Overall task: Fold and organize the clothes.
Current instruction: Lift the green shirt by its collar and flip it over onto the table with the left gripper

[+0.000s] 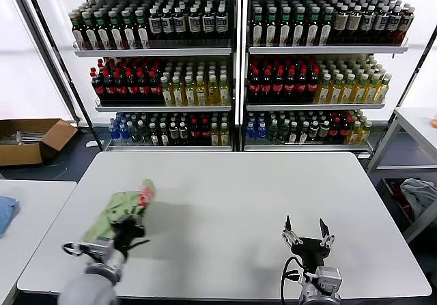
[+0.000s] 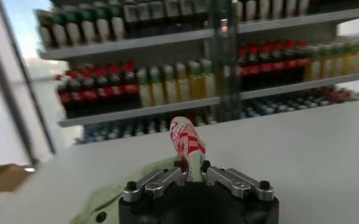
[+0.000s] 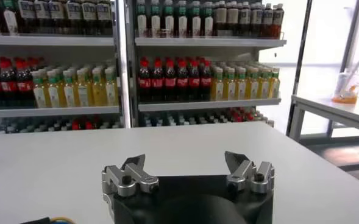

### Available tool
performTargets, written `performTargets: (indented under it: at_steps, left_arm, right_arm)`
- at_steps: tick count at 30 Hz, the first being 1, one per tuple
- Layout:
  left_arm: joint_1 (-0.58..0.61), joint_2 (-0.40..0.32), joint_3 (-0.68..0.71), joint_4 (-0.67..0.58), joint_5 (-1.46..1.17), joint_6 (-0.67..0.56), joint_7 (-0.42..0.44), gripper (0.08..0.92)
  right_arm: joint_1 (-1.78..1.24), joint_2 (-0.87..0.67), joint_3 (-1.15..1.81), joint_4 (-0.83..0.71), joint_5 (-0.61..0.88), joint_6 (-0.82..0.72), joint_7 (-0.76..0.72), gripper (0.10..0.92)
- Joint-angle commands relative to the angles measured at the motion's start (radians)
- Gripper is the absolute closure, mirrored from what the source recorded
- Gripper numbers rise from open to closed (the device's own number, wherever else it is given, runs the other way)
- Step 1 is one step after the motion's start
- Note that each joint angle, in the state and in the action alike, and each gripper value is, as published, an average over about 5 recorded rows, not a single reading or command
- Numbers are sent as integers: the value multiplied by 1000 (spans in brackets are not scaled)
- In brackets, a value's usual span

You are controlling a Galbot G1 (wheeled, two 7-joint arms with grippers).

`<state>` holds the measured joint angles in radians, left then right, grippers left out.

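The light green polo shirt (image 1: 116, 209) is held bunched in the air above the left of the white table (image 1: 225, 202), its red-and-white print (image 1: 145, 194) turned up at the far end. My left gripper (image 1: 127, 228) is shut on a fold of the shirt near the table's front left. In the left wrist view the printed fabric (image 2: 187, 139) rises from between the closed fingers, with my left gripper (image 2: 191, 171) pinching it. My right gripper (image 1: 307, 235) is open and empty above the front right of the table; it also shows in the right wrist view (image 3: 186, 163).
Shelves of bottles (image 1: 232, 66) stand behind the table. A cardboard box (image 1: 31, 140) sits on the floor at the far left. A blue cloth (image 1: 5, 213) lies on a side table at left. A grey-white cloth heap (image 1: 420, 194) sits at right.
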<state>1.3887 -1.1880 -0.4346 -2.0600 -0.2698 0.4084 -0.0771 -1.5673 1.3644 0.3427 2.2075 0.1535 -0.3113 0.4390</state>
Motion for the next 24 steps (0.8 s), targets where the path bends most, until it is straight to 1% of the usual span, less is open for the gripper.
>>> performTargets:
  at_steps: [1,6,10,12,15,19,24]
  left_arm:
    - [-103,-215,320,105,148,18,-33,857]
    - [-116,-210,299,102,106,6,-40,857]
    - [-136,-226,302,86,27,-49,-46,857]
    - [-143,-235,310,72,-29,-75,-47,844]
    - [-139,-242,328,35,-106,-90,-41,782]
    - [-128,-245,342,2,-126,-113,-25,670]
    - [-114,-239,333,-33,-125,-130,-18,522]
  right_arm:
    - [-43,16,5,0,-27,9,-1,203]
    - [-35,23,-5,-10,-40,7,0,203]
    - [-22,33,-17,-28,-53,3,0,203]
    - [-12,38,-24,-41,-59,0,-1,203]
    - [5,41,-31,-58,-54,-8,-4,203]
    - [31,43,-39,-79,-9,-22,-8,203]
    - [73,43,-49,-90,131,-51,-6,203]
